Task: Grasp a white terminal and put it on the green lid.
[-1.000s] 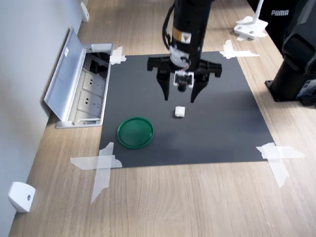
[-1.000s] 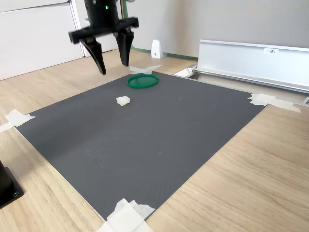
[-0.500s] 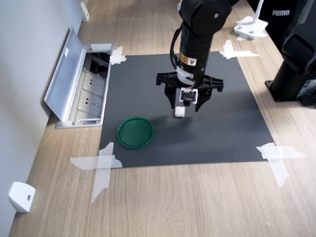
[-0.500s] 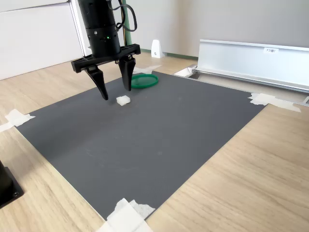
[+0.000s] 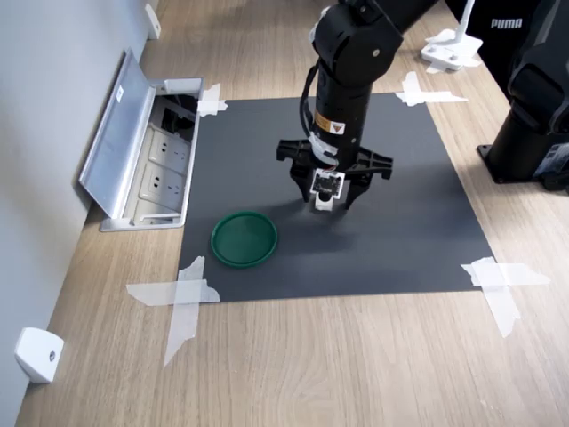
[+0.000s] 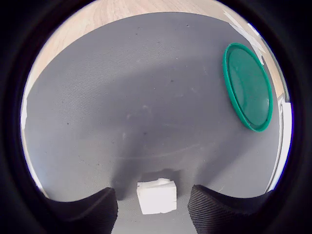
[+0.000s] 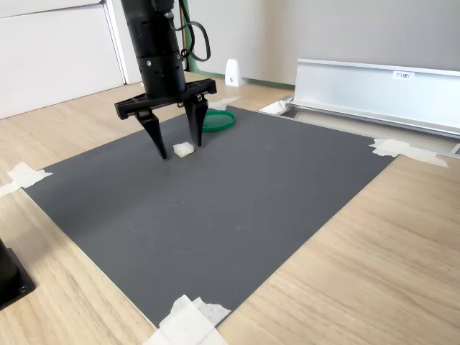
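So the gripper [image 7: 180,149] was down low over the dark mat [image 7: 237,208], jaws spread apart, with the white terminal [image 7: 184,149] sitting right between the two fingers. In the wrist view the little block [image 6: 156,196] lay on the mat in the gap between the finger pads [image 6: 90,209], with clear space on both sides, so nothing was squeezing it. Tips looked like they were at or almost at the mat surface in the second exterior view, can't say for sure if they touched.

In the first exterior view the gripper [image 5: 326,202] pointed straight down and the block [image 5: 324,203] showed as a white speck just under the wrist, half hidden by the arm.

The green lid [image 5: 244,237] lay flat on the mat, off to the side of the gripper, near but clearly apart from it, toward the first exterior view's left. In the second exterior view the lid [image 7: 218,120] peeked out just behind the fingers. In the wrist view the lid [image 6: 248,87] was well out ahead of the block.
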{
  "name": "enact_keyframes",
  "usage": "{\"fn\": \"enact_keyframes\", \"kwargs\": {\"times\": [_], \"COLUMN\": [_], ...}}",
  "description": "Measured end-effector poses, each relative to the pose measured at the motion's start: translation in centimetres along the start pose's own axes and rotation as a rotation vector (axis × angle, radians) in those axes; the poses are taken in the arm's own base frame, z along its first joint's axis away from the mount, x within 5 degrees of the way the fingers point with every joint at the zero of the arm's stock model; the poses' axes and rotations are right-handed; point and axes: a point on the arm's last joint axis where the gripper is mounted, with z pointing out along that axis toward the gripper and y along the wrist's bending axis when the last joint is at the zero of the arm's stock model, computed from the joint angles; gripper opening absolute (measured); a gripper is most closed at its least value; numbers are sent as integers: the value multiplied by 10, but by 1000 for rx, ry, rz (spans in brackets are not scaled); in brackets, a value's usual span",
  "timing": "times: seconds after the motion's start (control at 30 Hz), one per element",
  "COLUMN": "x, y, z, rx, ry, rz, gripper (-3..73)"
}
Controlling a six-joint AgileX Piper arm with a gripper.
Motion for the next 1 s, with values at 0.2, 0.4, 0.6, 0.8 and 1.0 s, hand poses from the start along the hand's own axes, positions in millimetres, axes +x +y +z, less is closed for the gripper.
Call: {"fn": "enact_keyframes", "kwargs": {"times": [0.2,0.4,0.6,0.8,1.0], "x": [0,0,0,1,-3], "y": [0,-1,-1,1,-10], "z": [0,0,0,0,-19], "rx": [3,13,6,-11,-40], "ry": [2,-4,1,14,48], "rz": [-4,-5,-4,12,94], "gripper": [568,471,293,267,267]}}
